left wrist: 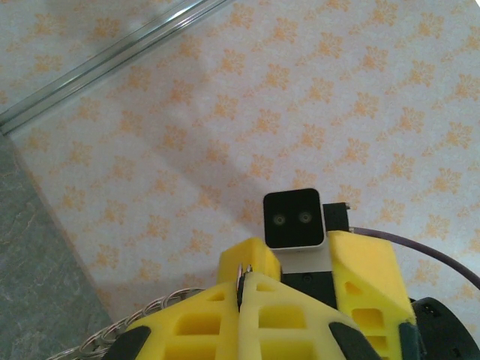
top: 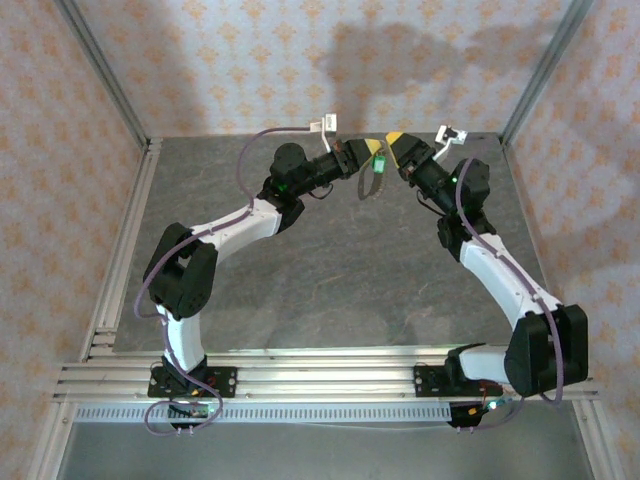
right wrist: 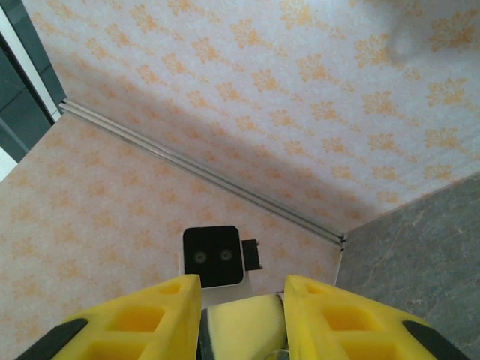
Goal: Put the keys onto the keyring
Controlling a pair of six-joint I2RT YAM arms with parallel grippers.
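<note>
- under both arms, what lies there?
- a grey, stone-look table (top: 330, 280). it is walled on the left, far and right sides by pale paper (top: 250, 60) with orange sprigs.
- and the arms?
- the left arm (top: 230, 225) and the right arm (top: 500, 270) rise from the near edge. they lean in and meet over the far middle of the table.
- the hands?
- the left gripper (top: 368, 150) is clenched on the keyring. seen from its own wrist, its yellow fingers (left wrist: 300, 322) press together with a thin silvery edge in the seam. the right gripper (top: 400, 146) faces it tip to tip and is released. its two yellow fingers (right wrist: 352, 322) stand apart, with the tip of a left finger between them.
- where is the keyring?
- the keyring (left wrist: 150, 309) trails out from under the left gripper's fingers as a bumpy, beaded strand. from above it hangs as a thin loop just below the two tips.
- and the key?
- the key (top: 378, 165), green head showing, hangs between the two grippers, just beneath their tips. whether it is threaded on the loop i cannot tell.
</note>
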